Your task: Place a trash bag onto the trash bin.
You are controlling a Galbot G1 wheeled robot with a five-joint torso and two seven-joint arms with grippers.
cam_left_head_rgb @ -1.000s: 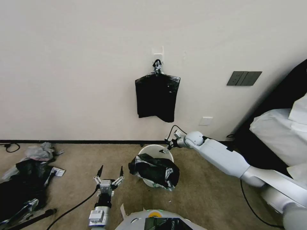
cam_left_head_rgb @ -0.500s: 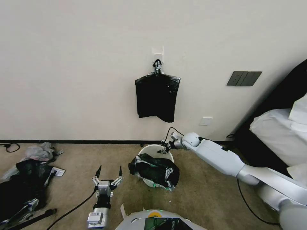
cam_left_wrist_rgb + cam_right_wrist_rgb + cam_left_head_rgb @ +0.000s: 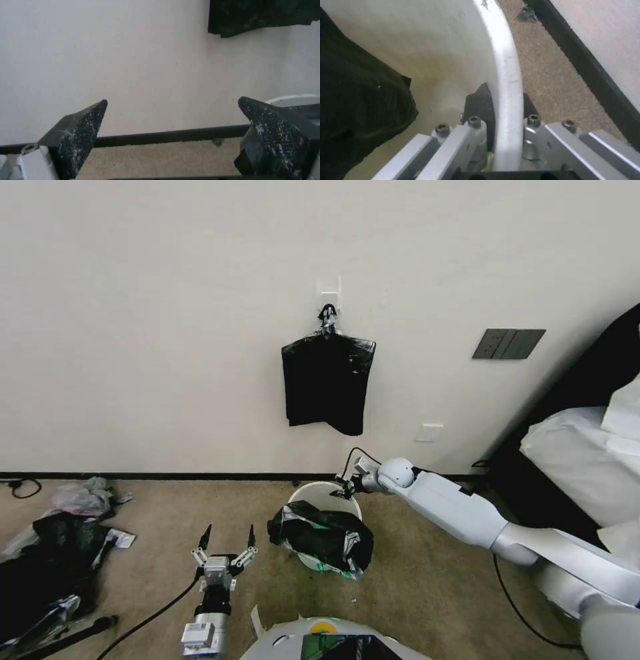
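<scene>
Several trash bags (image 3: pixel 323 537), one trash bin (image 3: pixel 324 491).

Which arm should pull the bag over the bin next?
Probably left. The left gripper is open and free beside the bag slumped over the bin's near side; the right gripper clamps the far rim.

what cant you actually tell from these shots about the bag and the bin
- The trash bin's near side and base: in the head view the trash bag draped over the near rim covers them.
- The bag's mouth, open or bunched: its folds hide it in the head view.
- The bin's floor: the right wrist view cuts it off, with the right gripper clamped across the rim.
- The left gripper hangs open beside the bin; in the left wrist view one of its fingers covers part of the bin.
</scene>
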